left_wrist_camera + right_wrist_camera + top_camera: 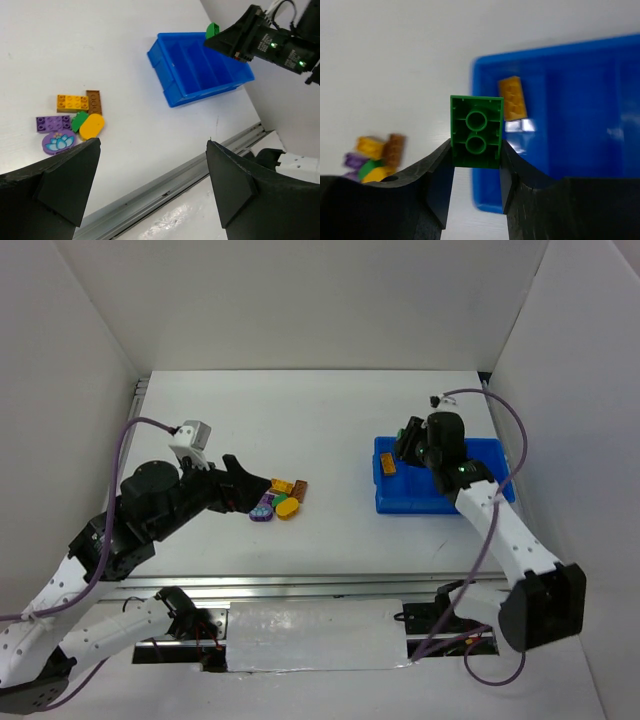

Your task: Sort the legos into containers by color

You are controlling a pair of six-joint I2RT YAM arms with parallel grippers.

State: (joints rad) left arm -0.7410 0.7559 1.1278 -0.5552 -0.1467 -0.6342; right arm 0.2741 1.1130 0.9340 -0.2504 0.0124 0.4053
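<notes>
Now, left arm: it reaches from its base toward the middle of the table (330, 420), wrist high and turned to the right.
Left gripper (150, 185): spread wide with nothing between its fingers, and its tips sit well above the loose pile.
Right arm: it rises from its base at the near right, and the forearm slants up and left over the tray.
Right gripper (476, 150): pinching the green brick by its two long sides, fingers pressed flat against it.
Green brick (476, 132): held in the air over the tray's left end, its hollow underside facing the wrist camera.
Tray (400, 508): bright blue and divided into compartments. It sits on the right half of the table, near the right side wall.
Orange brick (513, 98): lies alone in the tray's leftmost compartment.
Loose pile (280, 498): left of centre, tightly clustered. It holds a yellow-orange brick (72, 103), a brown brick (94, 101), a purple brick (53, 123), a small green piece (79, 121), a yellow oval (92, 126) and a purple disc (59, 142).
Edges: a metal rail (165, 185) runs along the near table edge. White walls close in the left, far and right sides.
Open room: bare white surface lies between the pile and the tray, and more lies across the far half of the table.
</notes>
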